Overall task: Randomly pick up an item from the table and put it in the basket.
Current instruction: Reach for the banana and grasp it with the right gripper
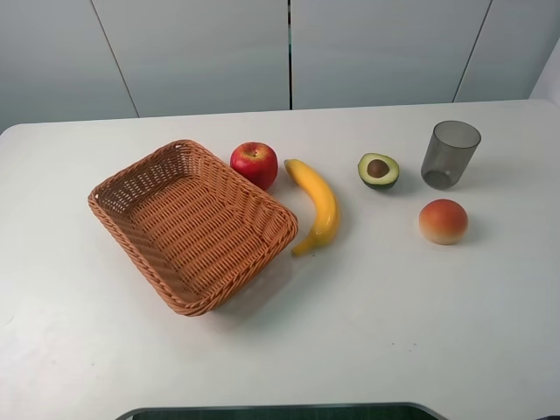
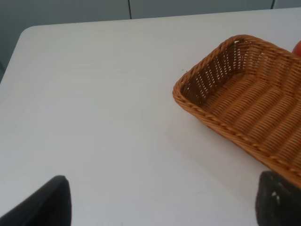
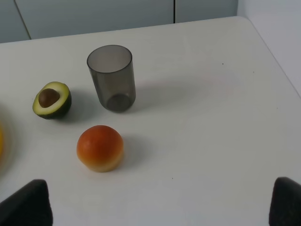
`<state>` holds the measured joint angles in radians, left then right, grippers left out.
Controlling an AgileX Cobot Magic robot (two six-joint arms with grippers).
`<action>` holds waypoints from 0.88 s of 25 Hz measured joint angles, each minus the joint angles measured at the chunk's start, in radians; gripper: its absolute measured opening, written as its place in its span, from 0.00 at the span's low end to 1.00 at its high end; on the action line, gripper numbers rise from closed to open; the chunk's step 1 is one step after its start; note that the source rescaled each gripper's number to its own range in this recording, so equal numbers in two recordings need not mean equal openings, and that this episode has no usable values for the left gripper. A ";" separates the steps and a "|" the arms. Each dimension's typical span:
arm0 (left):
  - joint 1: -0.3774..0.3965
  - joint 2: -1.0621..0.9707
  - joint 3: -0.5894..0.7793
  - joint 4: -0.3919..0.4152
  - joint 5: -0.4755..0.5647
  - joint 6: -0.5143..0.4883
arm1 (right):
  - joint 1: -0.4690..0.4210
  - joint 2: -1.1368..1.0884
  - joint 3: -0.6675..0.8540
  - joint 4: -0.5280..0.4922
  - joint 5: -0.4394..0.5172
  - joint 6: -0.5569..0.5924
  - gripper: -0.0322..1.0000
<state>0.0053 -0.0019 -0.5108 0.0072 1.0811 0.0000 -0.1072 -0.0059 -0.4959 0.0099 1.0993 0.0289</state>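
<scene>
The yellow banana point(image 1: 317, 206) lies on the white table point(image 1: 394, 324), just right of the empty wicker basket point(image 1: 197, 223). The basket also shows in the left wrist view point(image 2: 235, 94). In the right wrist view only a yellow sliver of the banana point(image 3: 1, 141) shows at the frame edge. My left gripper point(image 2: 162, 212) is open and empty over bare table, short of the basket's corner. My right gripper point(image 3: 156, 207) is open and empty, some way short of the round fruit. Neither gripper shows in the exterior high view.
A red apple point(image 1: 254, 164) sits between the basket's far corner and the banana's tip. A halved avocado point(image 1: 379, 170), a grey translucent cup point(image 1: 450, 155) and an orange-red round fruit point(image 1: 443, 221) stand on the right. A dark edge point(image 1: 280, 411) runs along the table's front.
</scene>
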 joint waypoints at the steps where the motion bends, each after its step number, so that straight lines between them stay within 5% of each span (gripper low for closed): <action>1: 0.000 0.000 0.000 0.000 0.000 0.000 | 0.000 0.000 0.000 0.000 0.000 0.000 1.00; 22: 0.000 0.000 0.000 0.000 0.000 0.000 | 0.002 0.004 -0.006 0.022 0.005 0.000 1.00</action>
<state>0.0053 -0.0019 -0.5108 0.0072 1.0811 0.0000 -0.1053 -0.0019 -0.5023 0.0323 1.1047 0.0289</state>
